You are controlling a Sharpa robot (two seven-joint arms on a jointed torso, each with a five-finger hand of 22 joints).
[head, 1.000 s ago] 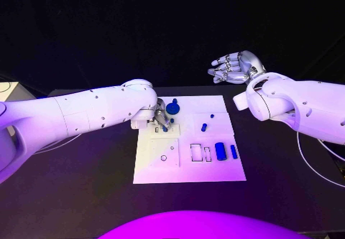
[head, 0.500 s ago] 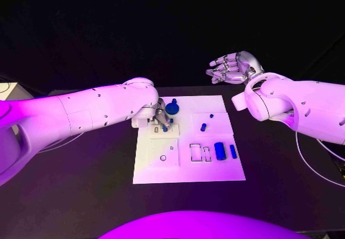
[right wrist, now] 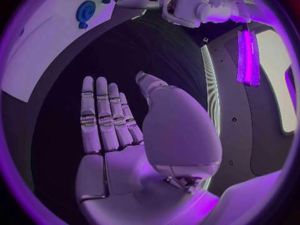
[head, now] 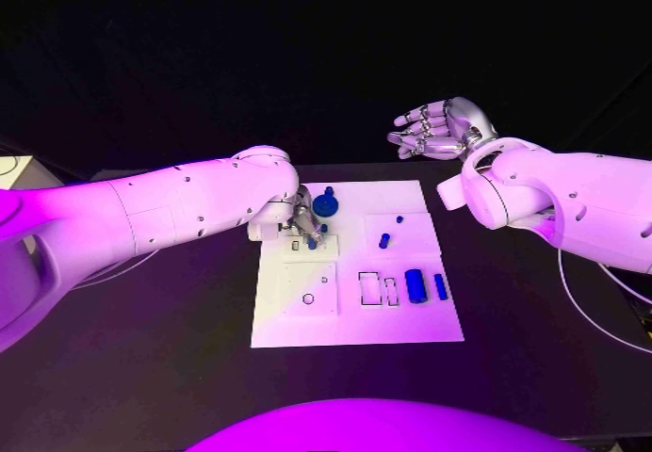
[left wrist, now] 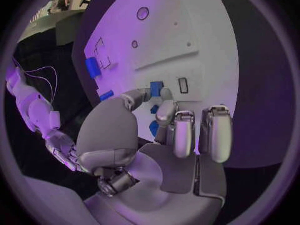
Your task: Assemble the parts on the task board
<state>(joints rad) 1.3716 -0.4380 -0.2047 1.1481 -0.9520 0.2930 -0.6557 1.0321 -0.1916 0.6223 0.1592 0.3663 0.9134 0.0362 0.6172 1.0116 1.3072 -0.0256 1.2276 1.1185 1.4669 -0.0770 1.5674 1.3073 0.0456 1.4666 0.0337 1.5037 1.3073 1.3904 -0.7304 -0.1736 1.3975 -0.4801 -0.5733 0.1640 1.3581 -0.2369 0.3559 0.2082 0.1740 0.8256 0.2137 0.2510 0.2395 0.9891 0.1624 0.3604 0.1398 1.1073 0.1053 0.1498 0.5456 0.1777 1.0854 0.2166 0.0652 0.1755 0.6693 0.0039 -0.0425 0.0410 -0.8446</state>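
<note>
black surface (head: 163,320) runs under everything, matte, dark backdrop beyond its far edge. thin white cable (head: 598,311) lies looped on it at 3 o'clock, another (head: 109,273) at 9. pale box-like object (head: 24,174) at 10 o'clock, off the surface edge, can't identify.

white task board (head: 356,315) lies flat mid-table, rectangular, with outlined slots and small round holes in it. round blue part (head: 326,203) with a short stem stands at the board's far edge, left of centre. small blue part (head: 386,241) sits right of the board's middle, a tinier blue peg (head: 399,220) just beyond it toward the far edge. two oblong blue parts lie side by side near the board's right edge, the wider one (head: 417,285) inboard, the thin one (head: 440,285) outboard. another small blue part (head: 311,242) near the board's far left, partly hidden by fingers.
</note>
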